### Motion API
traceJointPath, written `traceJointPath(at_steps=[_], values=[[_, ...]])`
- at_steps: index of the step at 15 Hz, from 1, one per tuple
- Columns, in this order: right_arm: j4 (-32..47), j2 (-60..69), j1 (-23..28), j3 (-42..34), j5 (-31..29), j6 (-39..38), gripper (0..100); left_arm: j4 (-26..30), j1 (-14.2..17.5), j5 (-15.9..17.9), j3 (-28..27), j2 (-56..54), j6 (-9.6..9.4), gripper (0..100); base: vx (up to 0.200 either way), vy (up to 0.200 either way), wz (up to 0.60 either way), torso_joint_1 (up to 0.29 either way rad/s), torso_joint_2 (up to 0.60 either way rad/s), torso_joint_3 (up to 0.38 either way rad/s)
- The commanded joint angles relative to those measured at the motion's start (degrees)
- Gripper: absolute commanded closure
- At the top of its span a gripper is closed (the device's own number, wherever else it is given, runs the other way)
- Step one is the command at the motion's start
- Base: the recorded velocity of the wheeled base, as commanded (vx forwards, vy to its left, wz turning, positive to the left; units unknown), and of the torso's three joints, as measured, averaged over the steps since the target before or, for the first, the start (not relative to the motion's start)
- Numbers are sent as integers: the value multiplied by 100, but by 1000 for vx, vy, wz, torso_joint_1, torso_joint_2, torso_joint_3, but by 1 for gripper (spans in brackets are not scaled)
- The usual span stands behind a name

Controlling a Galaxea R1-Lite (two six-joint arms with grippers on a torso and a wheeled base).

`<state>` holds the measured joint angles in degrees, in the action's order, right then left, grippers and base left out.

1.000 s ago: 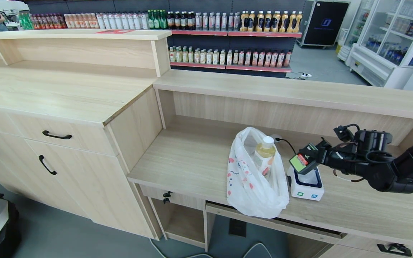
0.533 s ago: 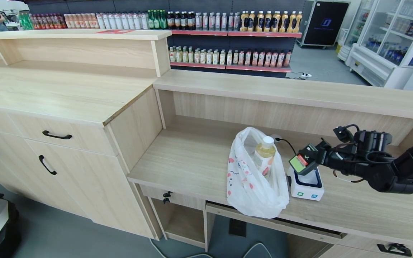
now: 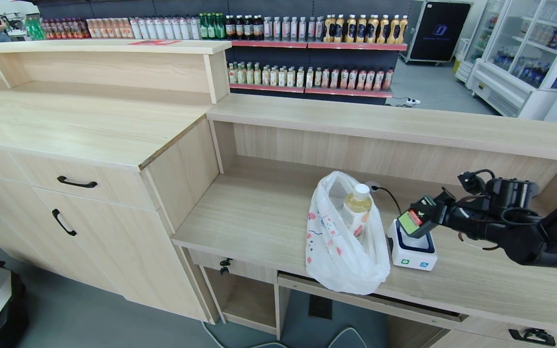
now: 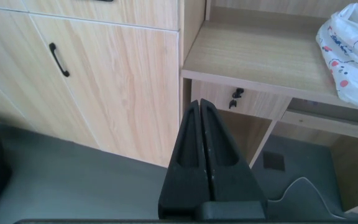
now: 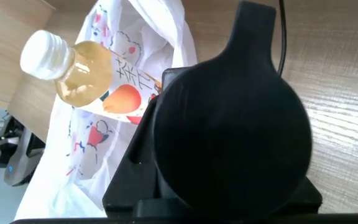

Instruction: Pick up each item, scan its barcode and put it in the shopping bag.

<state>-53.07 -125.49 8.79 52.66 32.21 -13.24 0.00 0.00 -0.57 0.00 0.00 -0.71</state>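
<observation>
A white shopping bag (image 3: 336,251) with red prints stands open on the lower counter, and a bottle (image 3: 357,205) of pale yellow drink with a white cap stands upright in it. Right beside the bag sits a white barcode scanner (image 3: 411,253). My right gripper (image 3: 421,218) is shut on a small green and red pack (image 3: 409,224), held just above the scanner's top. The right wrist view looks down on the bottle (image 5: 73,65) and the bag (image 5: 98,155). My left gripper (image 4: 201,107) hangs shut and empty, high in front of the cabinet, left of the bag (image 4: 353,53).
A black cable (image 3: 387,192) runs from the scanner to the counter's back wall. A raised wooden ledge (image 3: 394,123) runs behind the lower counter (image 3: 254,217), and a taller cabinet (image 3: 90,130) with black handles stands to the left. Store shelves of bottles are behind.
My right gripper, with the green and red pack, has shifted slightly to the right over the scanner. The bag, bottle and scanner stayed put.
</observation>
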Motion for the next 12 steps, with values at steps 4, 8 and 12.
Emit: traceJointPath(at_steps=[4, 8, 12], values=[[7, 860, 378, -151, 444, -30, 100, 0, 0, -4, 0, 0, 0, 100, 0, 0, 0, 0, 0, 0], [-125, 2002, 1195, -468, 418, 1447, 100, 0, 0, -4, 0, 0, 0, 100, 0, 0, 0, 0, 0, 0], [-2226, 2653, 2127, -2173, 479, 3047, 100, 0, 0, -4, 0, 0, 0, 100, 0, 0, 0, 0, 0, 0]])
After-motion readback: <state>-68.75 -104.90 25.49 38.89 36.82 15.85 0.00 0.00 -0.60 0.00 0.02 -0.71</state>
